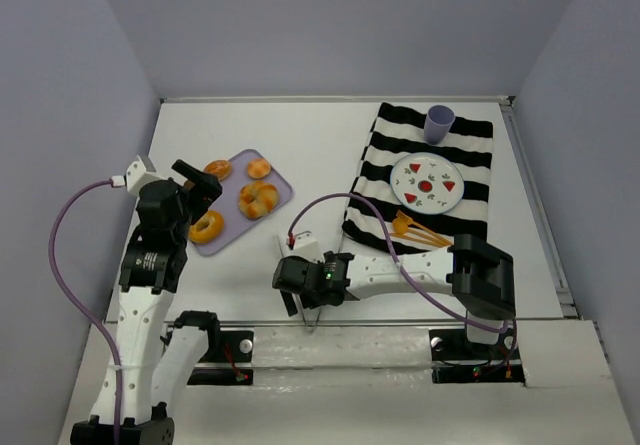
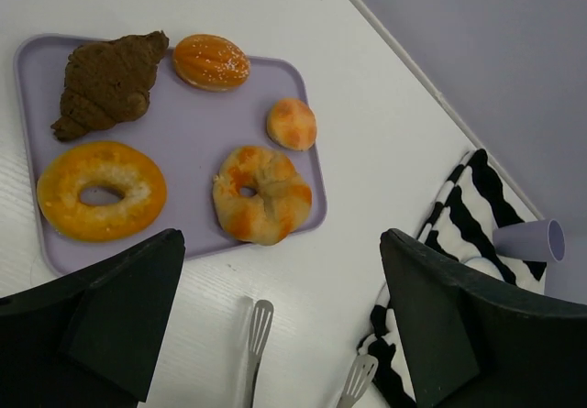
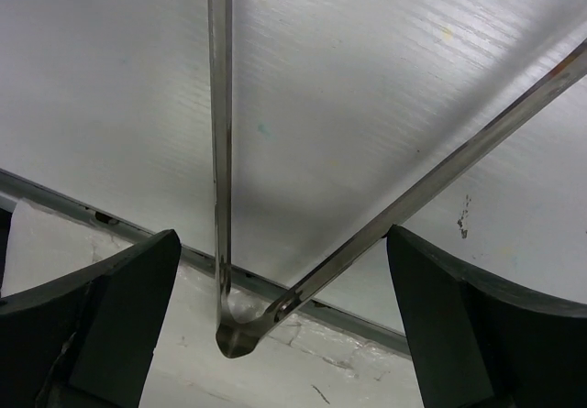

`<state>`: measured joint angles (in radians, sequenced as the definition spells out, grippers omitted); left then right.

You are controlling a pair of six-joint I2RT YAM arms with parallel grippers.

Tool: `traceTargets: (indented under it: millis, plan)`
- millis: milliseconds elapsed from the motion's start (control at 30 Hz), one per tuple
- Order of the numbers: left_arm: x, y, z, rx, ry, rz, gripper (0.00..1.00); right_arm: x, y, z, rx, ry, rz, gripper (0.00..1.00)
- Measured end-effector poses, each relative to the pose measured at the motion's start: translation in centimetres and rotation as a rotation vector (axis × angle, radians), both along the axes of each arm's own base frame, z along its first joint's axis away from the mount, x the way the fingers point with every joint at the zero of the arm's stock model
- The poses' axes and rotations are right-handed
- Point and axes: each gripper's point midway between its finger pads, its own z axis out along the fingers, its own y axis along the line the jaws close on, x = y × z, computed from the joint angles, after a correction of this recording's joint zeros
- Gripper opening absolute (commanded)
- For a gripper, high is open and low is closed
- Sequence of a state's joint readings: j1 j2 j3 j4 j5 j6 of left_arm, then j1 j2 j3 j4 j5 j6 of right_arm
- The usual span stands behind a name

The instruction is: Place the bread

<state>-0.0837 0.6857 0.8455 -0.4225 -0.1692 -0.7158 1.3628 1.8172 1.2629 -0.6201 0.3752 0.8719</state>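
Observation:
A lilac tray (image 2: 183, 119) holds several breads: a dark croissant (image 2: 108, 82), an oval bun (image 2: 211, 60), a small round bun (image 2: 292, 123), a ring bagel (image 2: 101, 191) and a twisted roll (image 2: 262, 193). The tray also shows in the top view (image 1: 284, 187). My left gripper (image 1: 203, 187) hovers over the tray's left part, open and empty (image 2: 282, 243). Metal tongs (image 3: 220, 151) lie on the table by the front edge. My right gripper (image 3: 282, 238) is open, with its fingers on either side of the tongs' hinge end and apart from them. The right gripper also shows in the top view (image 1: 292, 277).
A black-and-white striped cloth (image 1: 470, 145) at the right carries a white plate with red marks (image 1: 427, 183), a purple cup (image 1: 439, 122) and an orange utensil (image 1: 420, 231). The tongs' slotted tips (image 2: 260, 321) lie between tray and cloth. The table's front rail (image 3: 110, 220) runs under the right gripper.

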Motion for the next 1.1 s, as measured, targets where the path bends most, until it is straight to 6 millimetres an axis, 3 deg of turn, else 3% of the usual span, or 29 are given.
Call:
traceTargets:
  millis: [567, 833, 1100]
  plan:
    - [-0.6, 0.1, 0.9, -0.002, -0.037, 0.003, 0.99, -0.4, -1.6, -0.9, -0.106, -0.047, -0.132, 1.00]
    - [-0.7, 0.0, 1.1, -0.003, -0.047, 0.001, 0.99, -0.7, -0.6, -2.7, -0.112, -0.028, -0.117, 1.00]
    - [-0.9, 0.2, 1.4, -0.004, -0.060, 0.010, 0.99, 1.8, -0.8, -2.9, -0.087, 0.009, -0.199, 1.00]
